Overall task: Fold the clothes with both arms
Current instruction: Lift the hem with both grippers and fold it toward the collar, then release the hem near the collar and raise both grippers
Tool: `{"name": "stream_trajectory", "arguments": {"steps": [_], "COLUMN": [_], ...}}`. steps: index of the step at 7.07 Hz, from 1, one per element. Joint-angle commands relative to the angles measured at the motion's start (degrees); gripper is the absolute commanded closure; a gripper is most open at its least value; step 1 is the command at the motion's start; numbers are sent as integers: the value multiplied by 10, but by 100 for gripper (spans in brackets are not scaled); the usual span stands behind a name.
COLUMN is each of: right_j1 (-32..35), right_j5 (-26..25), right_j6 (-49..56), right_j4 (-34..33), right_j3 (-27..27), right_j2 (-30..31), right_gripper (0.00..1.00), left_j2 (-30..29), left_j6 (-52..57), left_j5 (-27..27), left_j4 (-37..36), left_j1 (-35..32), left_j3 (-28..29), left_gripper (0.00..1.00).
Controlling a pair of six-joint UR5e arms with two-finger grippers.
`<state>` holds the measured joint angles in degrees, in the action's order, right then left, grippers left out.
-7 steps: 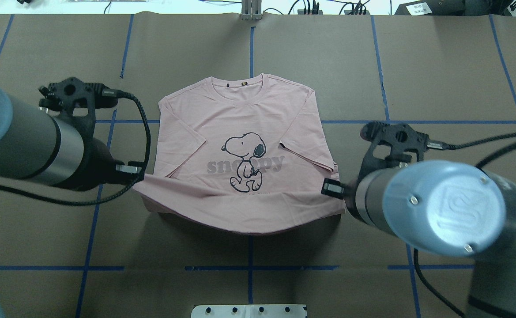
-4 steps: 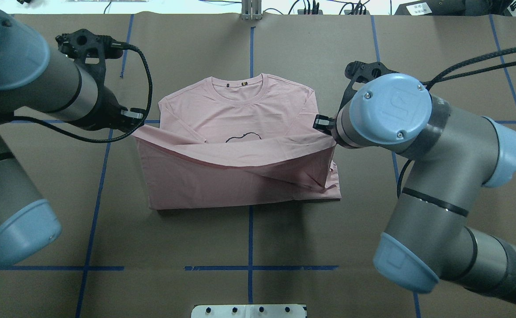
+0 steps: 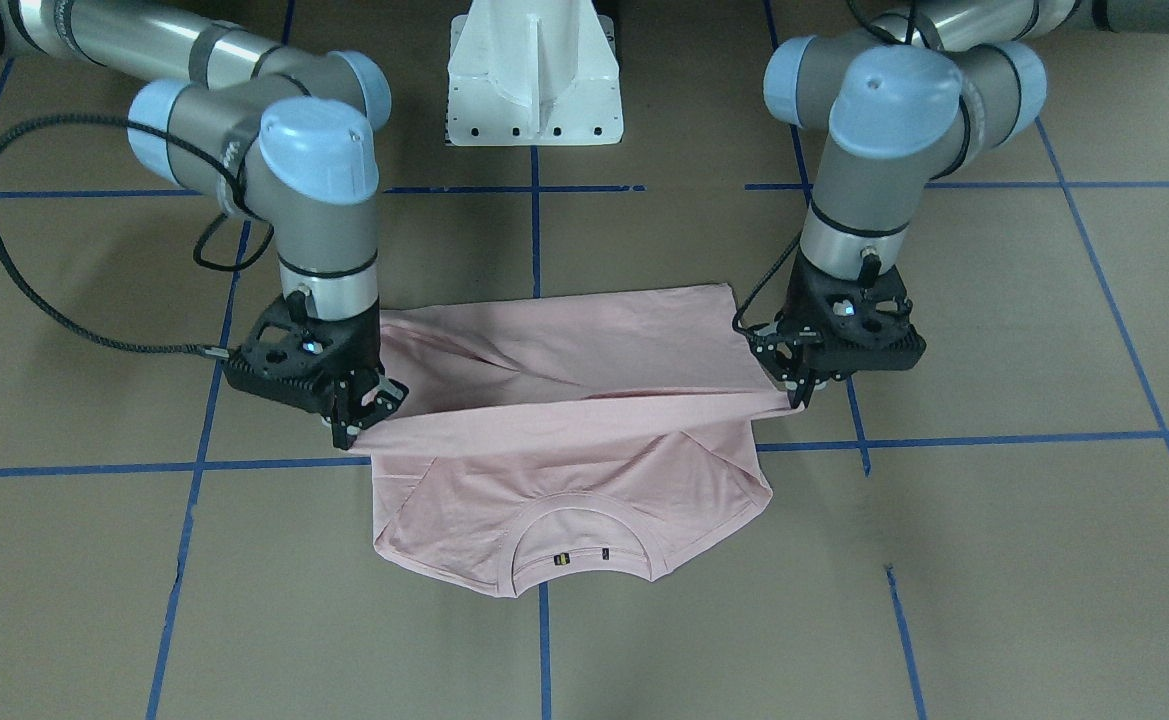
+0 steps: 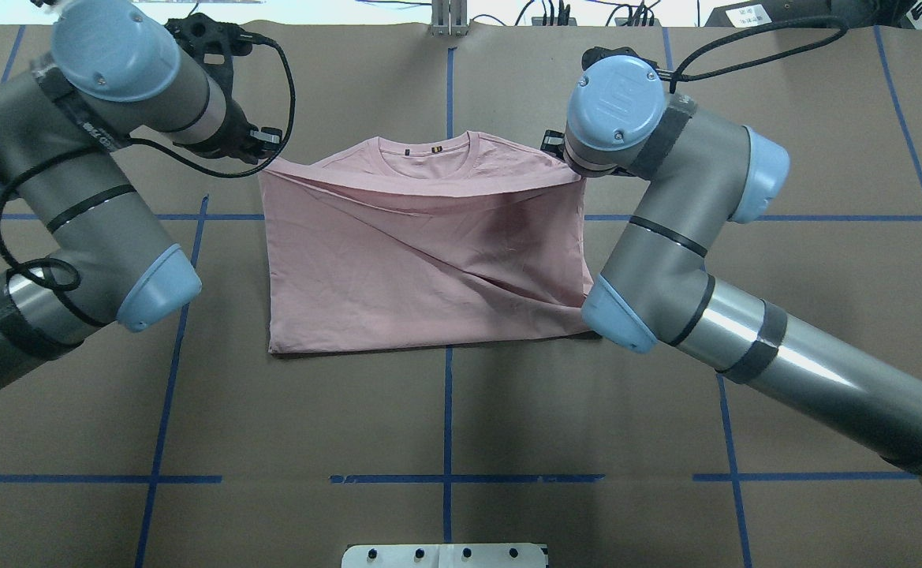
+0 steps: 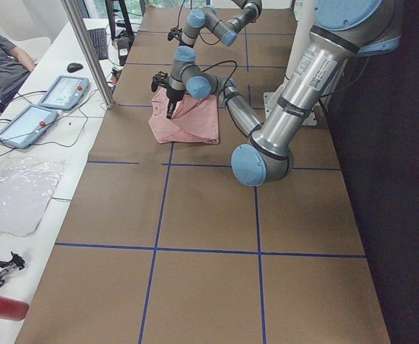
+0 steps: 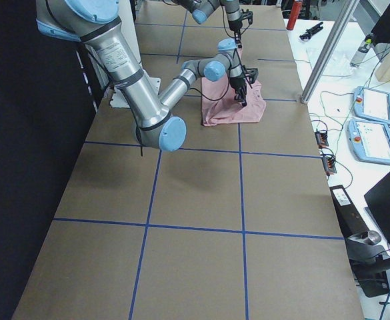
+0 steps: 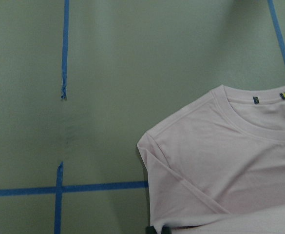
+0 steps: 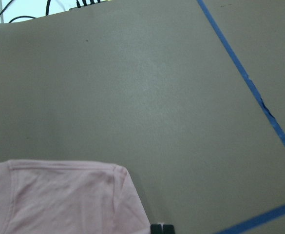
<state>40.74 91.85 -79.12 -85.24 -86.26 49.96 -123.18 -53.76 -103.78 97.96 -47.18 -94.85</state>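
Brown-papered surface [image 4: 445, 418]: pink T-shirt [image 4: 421, 268] mid-fold. Clamped on one corner each, left tool [image 3: 800, 393] and right tool [image 3: 352, 425] hold the hem [image 4: 429, 197] raised just short of the collar [image 4: 429, 155]. Next, likely: lower it there, release both.

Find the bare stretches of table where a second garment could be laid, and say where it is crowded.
Free: the table between the shirt and the white base, and the strip beyond the collar. Crowded: beside the collar, where the left gripper and right gripper pinch the shirt's edge.
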Motion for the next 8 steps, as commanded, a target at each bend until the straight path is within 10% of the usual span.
{"name": "stream_trajectory", "arguments": {"steps": [1, 2, 3, 4, 5, 8], "right_j1": [9, 9, 9, 8, 8, 35], "right_j5": [-4, -5, -5, -7, -5, 85], "right_j6": [7, 6, 6, 5, 10, 104], "right_j4": [108, 108, 108, 107, 107, 104], "right_j3": [133, 153, 162, 166, 166, 86], "right_j2": [-33, -50, -57, -62, -67, -18], "right_gripper": [100, 100, 64, 1, 0, 0], "left_j2": [-16, -22, -25, -25, -21, 75], "left_j6": [2, 2, 2, 15, 42, 64], "left_j5": [10, 10, 10, 10, 9, -11], "left_j4": [90, 109, 114, 114, 119, 121], "left_j1": [-2, -1, 1, 4, 3, 9], "left_j3": [105, 127, 135, 135, 129, -40], "left_gripper": [100, 100, 80, 19, 0, 0]}}
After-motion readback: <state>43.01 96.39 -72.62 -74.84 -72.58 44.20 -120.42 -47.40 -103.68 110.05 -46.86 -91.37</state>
